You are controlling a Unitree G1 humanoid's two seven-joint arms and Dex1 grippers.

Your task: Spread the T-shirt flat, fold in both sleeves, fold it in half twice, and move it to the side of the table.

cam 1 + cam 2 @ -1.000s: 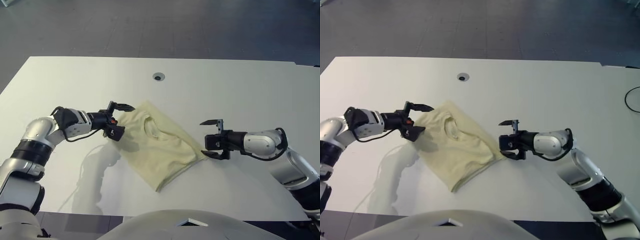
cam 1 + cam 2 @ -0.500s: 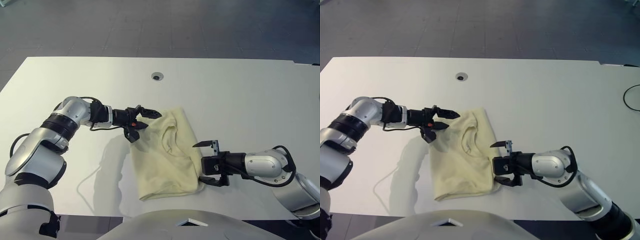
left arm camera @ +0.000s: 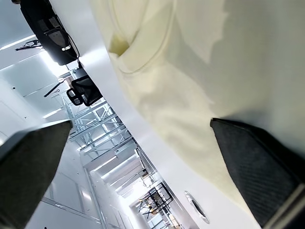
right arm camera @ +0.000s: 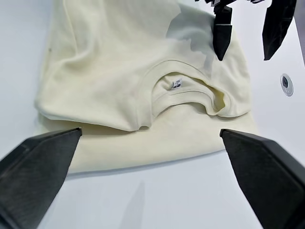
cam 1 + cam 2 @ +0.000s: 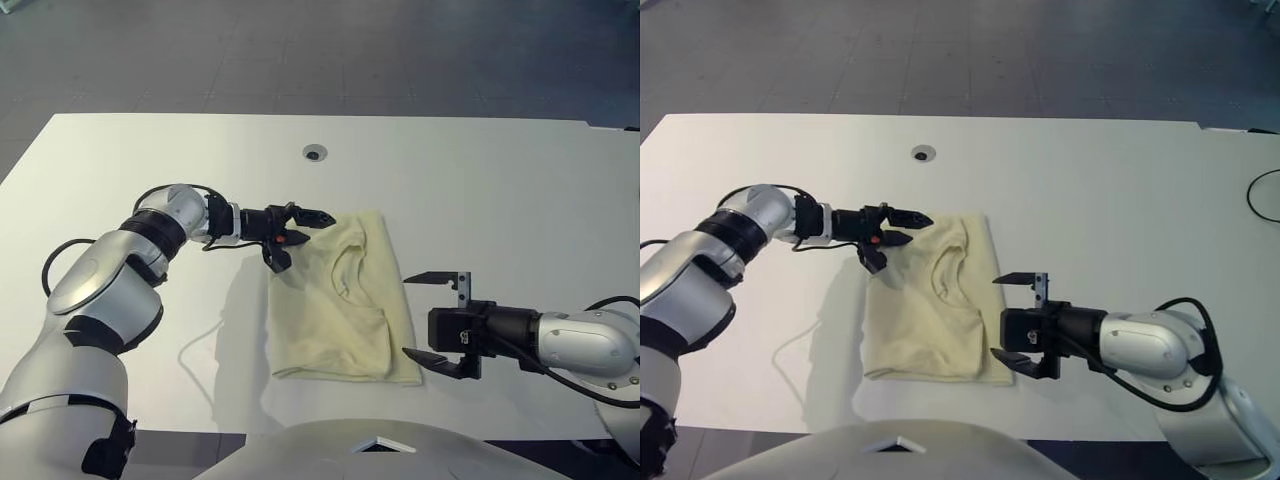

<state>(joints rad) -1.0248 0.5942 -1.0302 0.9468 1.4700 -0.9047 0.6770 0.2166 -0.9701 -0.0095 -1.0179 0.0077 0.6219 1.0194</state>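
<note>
Folded T-shirt (image 5: 335,300) near the table (image 5: 500,180) front edge, turned squarer than 1 second earlier. Left gripper (image 5: 305,241) spread wide over its far-left corner; right gripper (image 5: 405,314) spread wide beside its near-right corner.

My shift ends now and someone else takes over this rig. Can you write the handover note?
Left gripper: fingers open, at the far left corner of the T-shirt.
Right gripper: fingers open, beside its near right corner.
T-shirt: folded bundle, collar up, mid-width on the table, near the front edge.
Done: folding, as far as can be seen.
Left: move it to the table's side.
</note>
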